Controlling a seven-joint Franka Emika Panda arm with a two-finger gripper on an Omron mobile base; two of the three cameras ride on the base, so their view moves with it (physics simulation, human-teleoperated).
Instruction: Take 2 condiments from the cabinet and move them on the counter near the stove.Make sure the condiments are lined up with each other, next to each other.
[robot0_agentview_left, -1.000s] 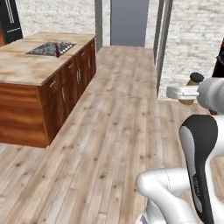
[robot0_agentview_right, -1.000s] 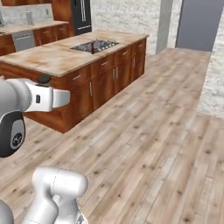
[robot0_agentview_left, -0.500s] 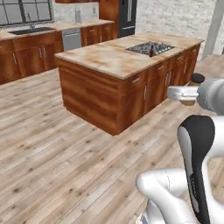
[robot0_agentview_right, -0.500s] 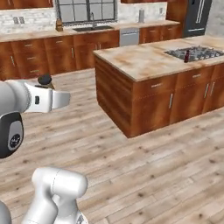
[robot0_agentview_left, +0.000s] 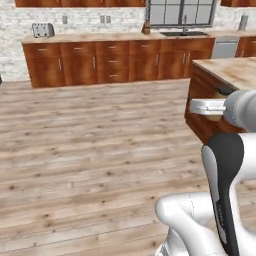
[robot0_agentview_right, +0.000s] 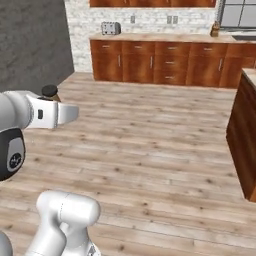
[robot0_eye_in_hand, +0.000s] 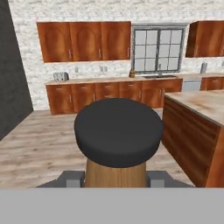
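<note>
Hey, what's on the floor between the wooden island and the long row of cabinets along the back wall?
Nothing. In the left base view, bare plank floor runs from the island to the back cabinets. The hand view shows the same gap bare.

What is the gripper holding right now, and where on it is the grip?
The gripper is shut on the tan shaker, its fingers pressing the tan body from both sides, just below the dark cap.

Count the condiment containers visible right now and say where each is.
1: the tan shaker, dark-topped, sits clamped in the tool, also seen from the right base. The second condiment may be out of frame.
</note>
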